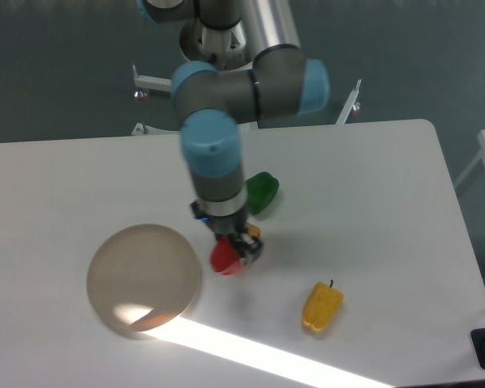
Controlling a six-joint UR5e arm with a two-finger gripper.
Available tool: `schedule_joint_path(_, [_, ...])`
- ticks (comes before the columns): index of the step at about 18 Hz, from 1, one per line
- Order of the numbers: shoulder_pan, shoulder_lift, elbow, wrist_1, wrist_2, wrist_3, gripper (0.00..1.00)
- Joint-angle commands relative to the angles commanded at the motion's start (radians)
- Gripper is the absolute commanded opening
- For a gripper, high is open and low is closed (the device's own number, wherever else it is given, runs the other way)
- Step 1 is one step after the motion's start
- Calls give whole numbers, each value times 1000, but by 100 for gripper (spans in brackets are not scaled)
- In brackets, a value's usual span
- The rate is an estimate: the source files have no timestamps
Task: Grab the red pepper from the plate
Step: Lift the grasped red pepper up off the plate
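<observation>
One pepper (223, 258), the red one, is held in the gripper (236, 252), whose jaws are closed on it from above and from its 3 o'clock side. It is carried clear of the plate (144, 276), which lies at the pepper's 9 o'clock with nothing on it. By the shadow cast on the table (372, 186) at the pepper's 5 o'clock, it is judged to be off the surface, though how high cannot be told. The wrist is pointed straight down, presumably so that the fruit hangs under the grip and is not tipped out. An orange block (251, 232) is almost wholly hidden behind the gripper, at its 12 o'clock. The green pepper (263, 191) is partly covered by the arm, further out at 1 o'clock. The yellow pepper (322, 306) lies well apart at 4 o'clock. The pick is judged done, the pepper being off the plate
</observation>
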State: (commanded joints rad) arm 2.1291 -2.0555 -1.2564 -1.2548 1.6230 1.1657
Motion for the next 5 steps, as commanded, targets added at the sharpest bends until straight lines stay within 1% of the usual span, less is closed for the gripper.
schedule_joint_path(5, [18, -5, 8, 2, -5, 15, 60])
